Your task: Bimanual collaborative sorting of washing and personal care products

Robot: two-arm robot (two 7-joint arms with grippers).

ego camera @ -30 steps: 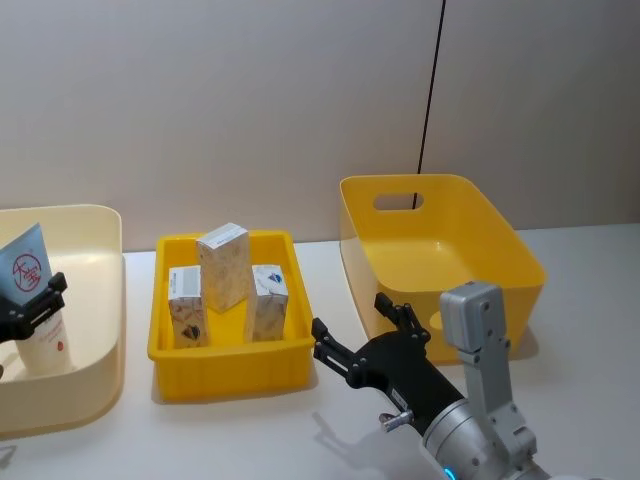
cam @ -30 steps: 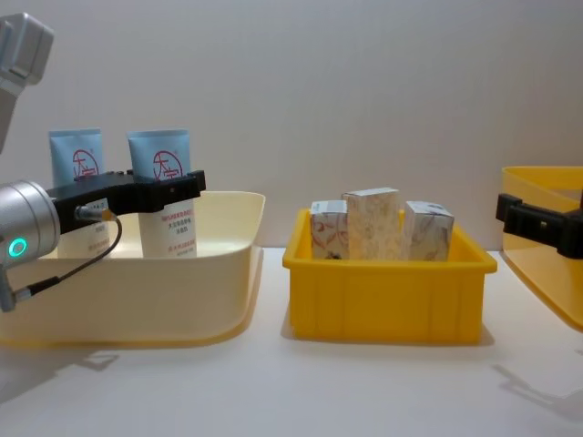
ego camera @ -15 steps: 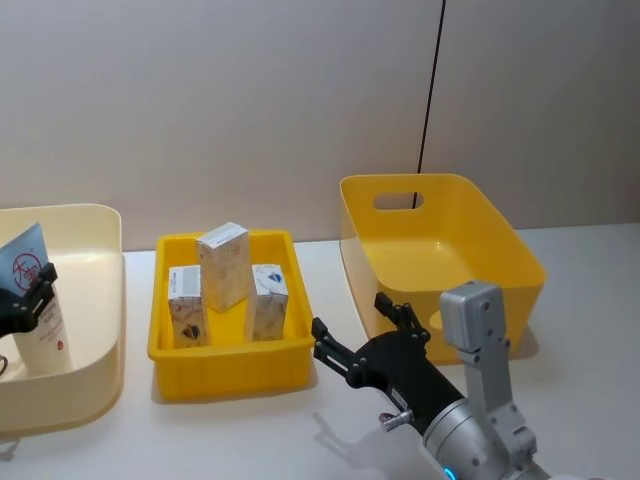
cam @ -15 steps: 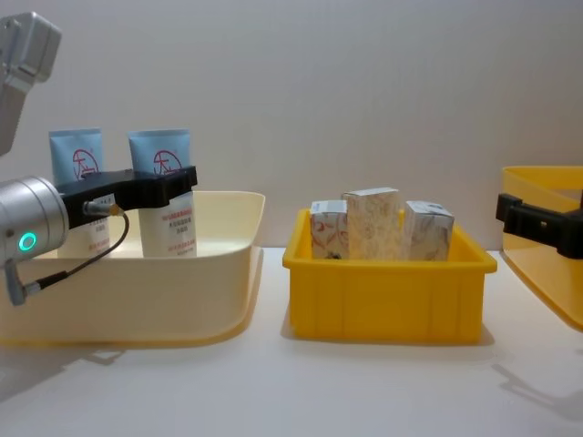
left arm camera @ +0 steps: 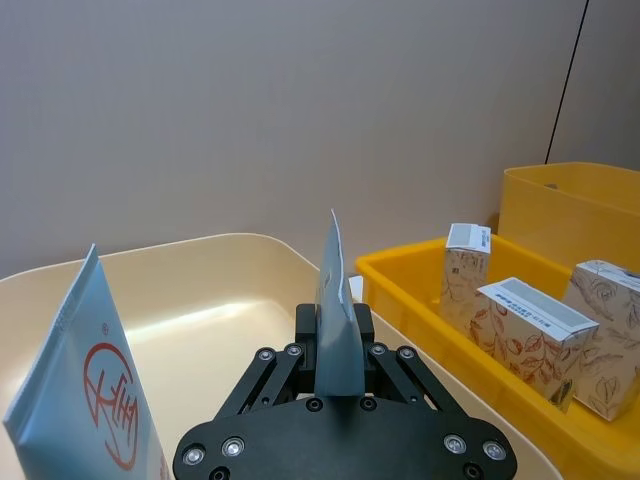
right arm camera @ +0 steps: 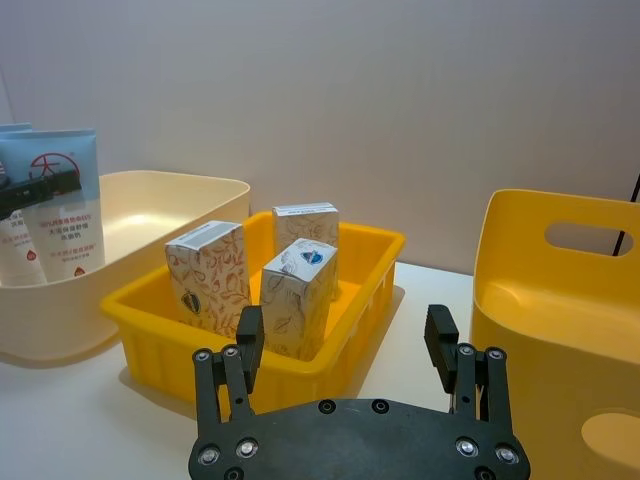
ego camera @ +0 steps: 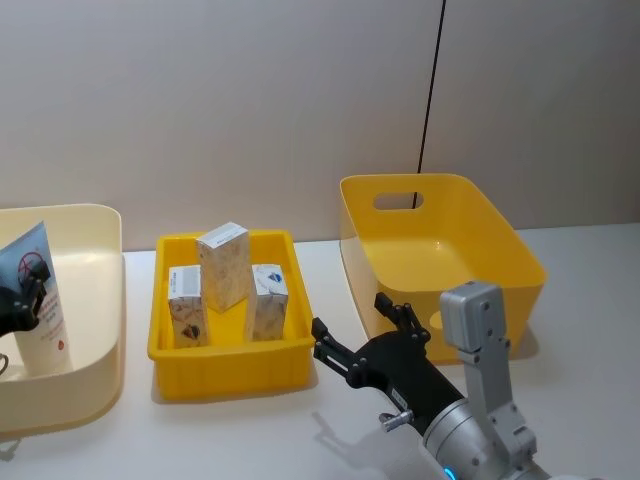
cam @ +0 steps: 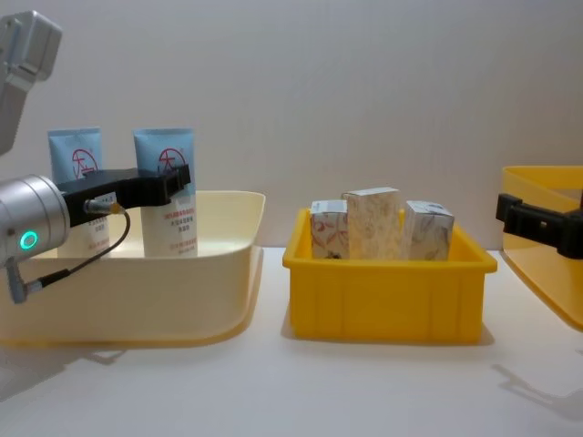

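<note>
A light-blue squeeze tube [cam: 169,223] with a red logo stands in the cream bin [cam: 164,291]. My left gripper [cam: 178,180] is shut across its upper body. From the left wrist the held tube [left arm camera: 338,300] shows edge-on between the fingers, with a second tube [left arm camera: 95,400] beside it. That second tube [cam: 76,157] stands behind the arm. Three whitish patterned cartons [ego camera: 222,265] stand upright in the small yellow tray [ego camera: 230,365]. My right gripper [ego camera: 355,318] hovers open over the table in front of the tray, holding nothing.
A large yellow bin [ego camera: 440,250] with a handle slot sits at the right, close beside my right arm. The cream bin's wall [ego camera: 110,330] nearly touches the tray. A wall closes off the back of the table.
My left gripper has just closed on the tube inside the cream bin. The right arm and the cartons have not moved.
</note>
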